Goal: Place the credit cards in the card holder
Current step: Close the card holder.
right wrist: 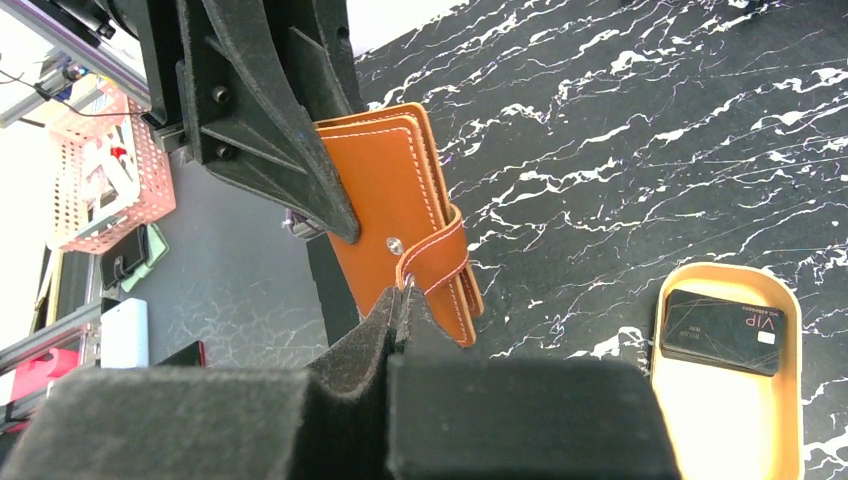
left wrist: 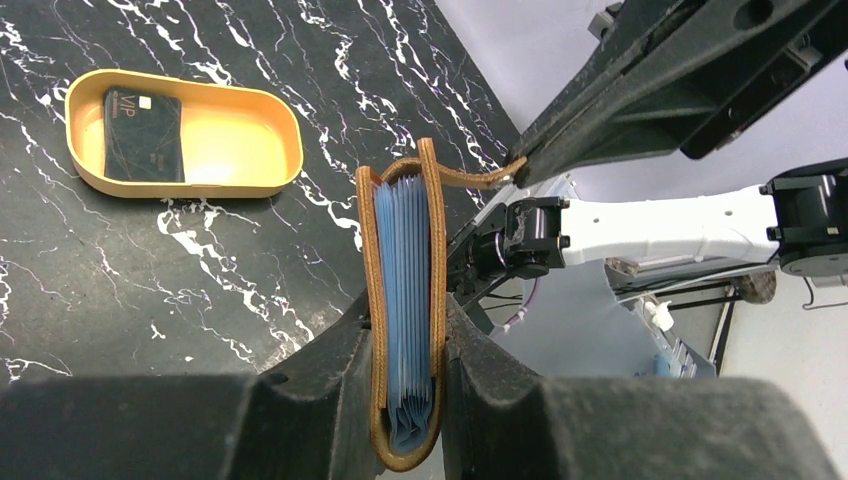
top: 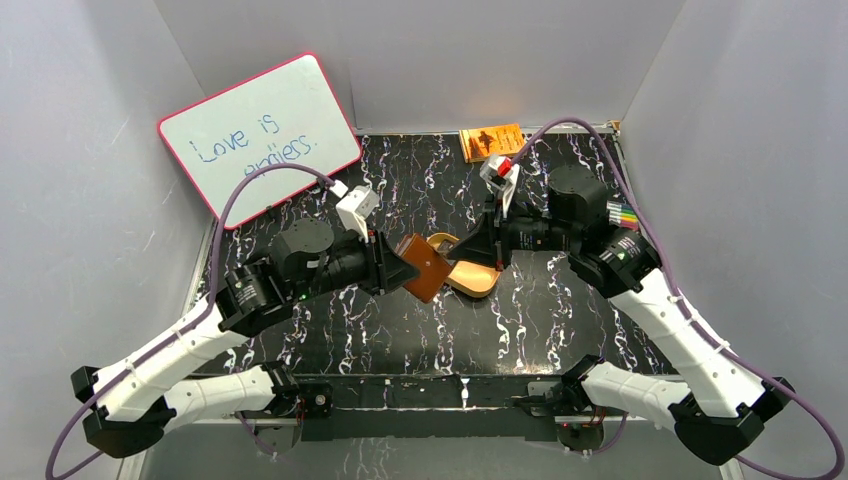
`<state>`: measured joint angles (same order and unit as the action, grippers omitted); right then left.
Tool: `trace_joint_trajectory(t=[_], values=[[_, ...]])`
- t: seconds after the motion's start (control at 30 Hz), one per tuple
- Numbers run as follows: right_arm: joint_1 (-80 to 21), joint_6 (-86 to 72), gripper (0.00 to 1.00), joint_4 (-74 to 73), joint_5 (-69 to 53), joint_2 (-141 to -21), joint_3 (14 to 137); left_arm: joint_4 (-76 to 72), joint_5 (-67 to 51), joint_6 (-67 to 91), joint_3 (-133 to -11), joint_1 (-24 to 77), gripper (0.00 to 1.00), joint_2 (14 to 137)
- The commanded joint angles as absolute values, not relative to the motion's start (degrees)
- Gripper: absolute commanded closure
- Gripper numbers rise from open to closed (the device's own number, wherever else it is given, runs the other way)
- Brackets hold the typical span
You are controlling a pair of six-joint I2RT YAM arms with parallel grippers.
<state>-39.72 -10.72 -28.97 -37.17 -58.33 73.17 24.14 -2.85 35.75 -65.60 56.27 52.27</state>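
Observation:
The card holder [left wrist: 405,270] is a brown leather wallet with blue inner sleeves, held edge-up above the table. My left gripper [left wrist: 405,320] is shut on its spine end, one finger on each cover. My right gripper [right wrist: 408,295] is shut on the wallet's snap strap [right wrist: 438,255], which is pulled out sideways from the cover. From above, the two grippers meet at the card holder [top: 428,268] in mid table. One dark credit card [right wrist: 722,330] marked VIP lies flat in a tan oval tray [right wrist: 720,420], also seen as the card [left wrist: 145,135] from the left wrist.
The tan tray [top: 480,285] sits on the black marbled table just below the right gripper [top: 472,250]. A whiteboard [top: 260,135] leans at the back left. An orange book [top: 492,141] lies at the back edge. Grey walls close in both sides.

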Motion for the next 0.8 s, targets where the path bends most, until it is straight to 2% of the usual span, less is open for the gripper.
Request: trace_joint_trajectory(t=[0.0,0.77], values=[[-40.67,-11.85,1.0,-24.5,-36.11,-57.2,72.08,21.24,-0.79,38.13,-68.22,56.17,1.0,53.15],[-49.26,-10.77,1.0,-25.28,-22.5,-59.91,71.02,17.47,1.49,40.06,-66.83,56.22,1.0,54.15]])
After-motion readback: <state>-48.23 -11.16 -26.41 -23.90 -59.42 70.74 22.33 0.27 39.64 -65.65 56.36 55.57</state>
